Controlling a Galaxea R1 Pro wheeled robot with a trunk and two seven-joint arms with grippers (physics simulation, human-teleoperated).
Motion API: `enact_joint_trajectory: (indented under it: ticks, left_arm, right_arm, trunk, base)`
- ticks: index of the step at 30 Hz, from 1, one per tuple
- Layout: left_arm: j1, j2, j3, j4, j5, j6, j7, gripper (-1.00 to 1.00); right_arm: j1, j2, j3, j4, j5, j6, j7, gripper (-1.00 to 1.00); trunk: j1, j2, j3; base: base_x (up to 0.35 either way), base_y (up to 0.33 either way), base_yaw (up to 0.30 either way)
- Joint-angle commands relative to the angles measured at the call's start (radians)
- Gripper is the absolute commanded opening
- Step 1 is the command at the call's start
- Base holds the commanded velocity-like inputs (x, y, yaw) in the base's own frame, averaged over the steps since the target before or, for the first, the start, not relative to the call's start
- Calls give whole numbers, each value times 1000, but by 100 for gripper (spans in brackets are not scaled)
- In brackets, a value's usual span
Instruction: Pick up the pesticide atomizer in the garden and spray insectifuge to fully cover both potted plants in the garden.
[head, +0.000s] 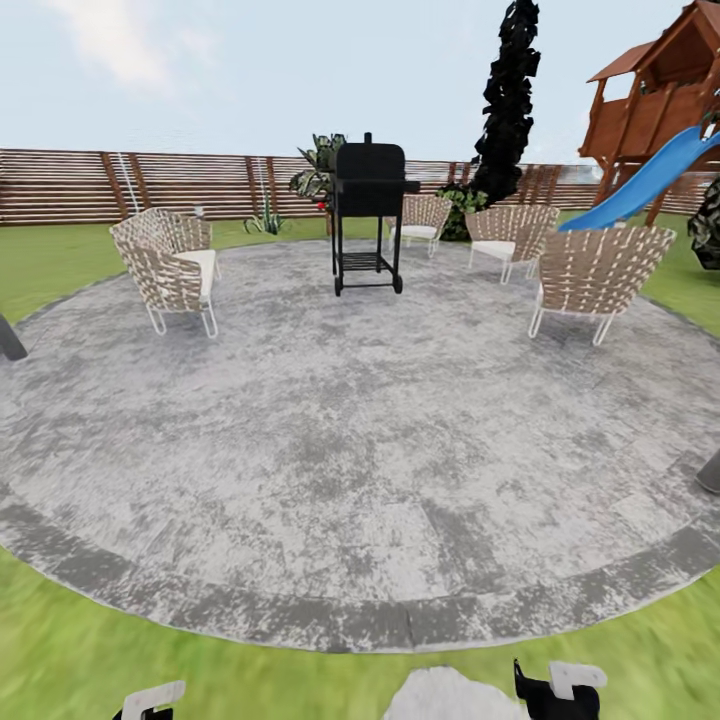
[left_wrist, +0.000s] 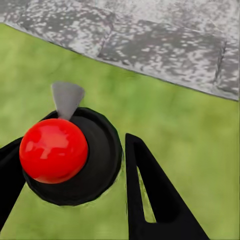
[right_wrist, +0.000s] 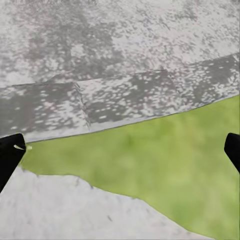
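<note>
Holding the atomizer (left_wrist: 67, 155) between the left gripper (left_wrist: 75, 170) fingers, red-spotted top showing | right gripper (right_wrist: 120, 152) wide open, empty, over paving (head: 360, 420) edge | bottle likely light, stiff, smooth; grip mid-body.

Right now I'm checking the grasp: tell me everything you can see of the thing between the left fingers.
The pesticide atomizer is seen from its top end: a round black cap with a glossy red ball and a small grey nozzle tab pointing out at one edge. It sits between the two black fingers of the left gripper, above lawn near the grey paving edge.
</note>
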Motion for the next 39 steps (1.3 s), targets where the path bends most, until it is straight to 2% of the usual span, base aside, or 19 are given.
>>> enact_joint_trajectory:
  ticks: [1, 28, 39]
  left_arm:
    - [-1, 0, 3, 2, -11, -3, 7, -100]
    - [-1, 0, 3, 2, -10, -5, 7, -100]
    - [-1, 0, 3, 2, -10, -5, 7, -100]
  right_arm:
    - [-1, 0, -5, 2, 11, -3, -6, 100]
    - [-1, 0, -5, 3, 11, -3, -5, 100]
    - [-1, 0, -5, 28, 11, -3, -5, 100]
  trunk:
    - [0, 0, -1]
    - [0, 0, 0]
    - [0, 0, 15]
  base:
    - [338, 0, 17]
    - [338, 0, 1]
    - [338, 0, 0]
